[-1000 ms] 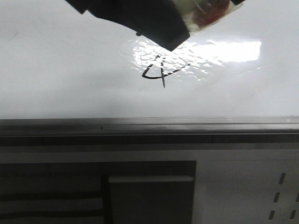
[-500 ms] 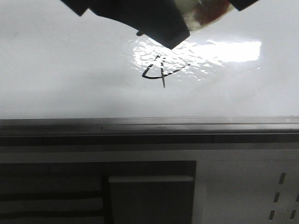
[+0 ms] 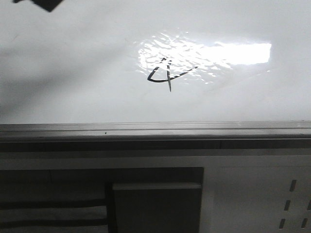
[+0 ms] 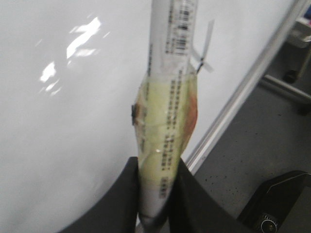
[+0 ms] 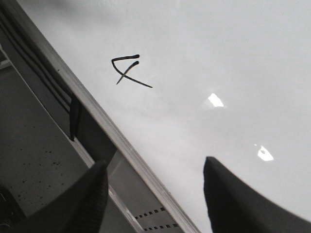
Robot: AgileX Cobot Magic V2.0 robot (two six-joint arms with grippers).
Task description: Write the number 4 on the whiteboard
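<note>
The 4 (image 3: 165, 75) stands complete on the whiteboard (image 3: 73, 73). The left gripper (image 4: 156, 194) clamps the marker (image 4: 167, 116), held clear of the surface. The right gripper (image 5: 153, 194) hangs apart, empty.

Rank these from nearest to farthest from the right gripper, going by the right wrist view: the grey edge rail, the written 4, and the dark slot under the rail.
From the right gripper:
1. Grey edge rail, running between the fingers along the whiteboard.
2. Dark slot, below the rail, off the board.
3. Number 4, on the board, beyond the rail.
</note>
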